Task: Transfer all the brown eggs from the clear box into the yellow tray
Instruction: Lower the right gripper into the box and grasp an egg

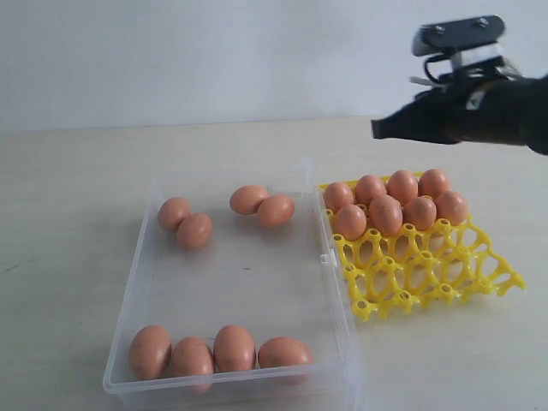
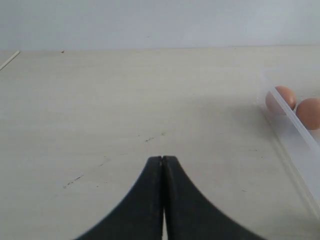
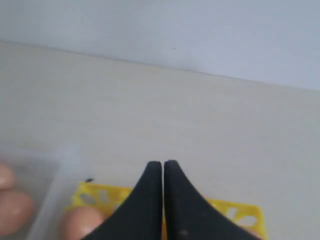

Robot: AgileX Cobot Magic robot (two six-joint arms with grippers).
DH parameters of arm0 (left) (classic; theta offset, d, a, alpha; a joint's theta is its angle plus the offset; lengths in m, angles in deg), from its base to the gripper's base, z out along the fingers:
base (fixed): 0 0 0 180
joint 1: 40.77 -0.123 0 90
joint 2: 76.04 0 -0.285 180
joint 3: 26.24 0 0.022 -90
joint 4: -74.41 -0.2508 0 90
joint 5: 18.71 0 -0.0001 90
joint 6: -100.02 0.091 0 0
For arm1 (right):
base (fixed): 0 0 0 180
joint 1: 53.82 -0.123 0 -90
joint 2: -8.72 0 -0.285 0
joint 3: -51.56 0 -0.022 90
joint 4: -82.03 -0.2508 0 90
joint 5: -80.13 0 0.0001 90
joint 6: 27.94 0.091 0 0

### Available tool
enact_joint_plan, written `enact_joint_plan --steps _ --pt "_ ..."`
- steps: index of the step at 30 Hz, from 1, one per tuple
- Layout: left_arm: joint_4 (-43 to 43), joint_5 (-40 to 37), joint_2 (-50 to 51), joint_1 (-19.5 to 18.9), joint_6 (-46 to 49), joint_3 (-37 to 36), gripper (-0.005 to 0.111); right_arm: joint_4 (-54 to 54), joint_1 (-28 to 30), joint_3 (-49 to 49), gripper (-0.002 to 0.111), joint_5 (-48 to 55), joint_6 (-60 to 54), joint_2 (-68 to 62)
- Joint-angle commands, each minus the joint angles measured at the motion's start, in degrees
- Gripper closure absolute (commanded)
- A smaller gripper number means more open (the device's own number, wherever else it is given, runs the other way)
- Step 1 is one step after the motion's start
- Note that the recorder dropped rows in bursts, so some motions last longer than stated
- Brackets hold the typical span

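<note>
R pincer (image 1: 378,128) closed, empty, over yellow tray (image 1: 428,278); 8 eggs (image 1: 233,347) in box (image 1: 244,282).

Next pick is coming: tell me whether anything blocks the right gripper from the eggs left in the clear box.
Nothing visible does. The right gripper hangs shut above the yellow tray; the clear box is open-topped, only its low wall lies between tray and the nearest brown egg.
</note>
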Motion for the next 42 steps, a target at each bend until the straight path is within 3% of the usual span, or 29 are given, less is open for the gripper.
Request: enact_joint_plan --steps 1,4,7,10,13,15,17,22,29,42 --pt "0.3 0.8 -0.3 0.3 -0.3 0.2 0.107 0.7 -8.8 11.6 0.108 19.2 -0.5 -2.8" --pt "0.3 0.8 -0.3 0.3 -0.3 0.2 0.107 -2.2 -13.5 18.8 0.107 27.8 -4.4 -6.7" --pt "0.3 0.8 -0.3 0.3 -0.3 0.2 0.107 -7.6 -16.0 26.0 0.098 34.9 -2.2 -11.2" --pt "0.3 0.8 -0.3 0.3 -0.3 0.2 0.107 -13.8 -16.5 31.4 0.079 39.6 2.0 -16.2" --pt "0.3 0.8 -0.3 0.3 -0.3 0.2 0.107 -14.1 -16.6 35.3 0.051 41.0 9.0 -20.2" --pt "0.3 0.8 -0.3 0.3 -0.3 0.2 0.107 -14.1 -16.6 37.8 0.040 41.2 12.2 -22.6" --pt "0.3 0.8 -0.3 0.3 -0.3 0.2 0.107 -13.1 -17.0 40.1 0.041 41.2 10.6 -24.7" --pt "0.3 0.8 -0.3 0.3 -0.3 0.2 0.107 -5.9 -19.3 42.3 0.044 43.1 -13.4 -26.4" --pt "0.3 0.8 -0.3 0.3 -0.3 0.2 0.107 -6.1 -20.0 42.3 0.044 47.8 -46.0 -28.7" --pt "0.3 0.8 -0.3 0.3 -0.3 0.2 0.107 -4.6 -20.0 42.3 0.044 38.1 -50.7 -32.7"
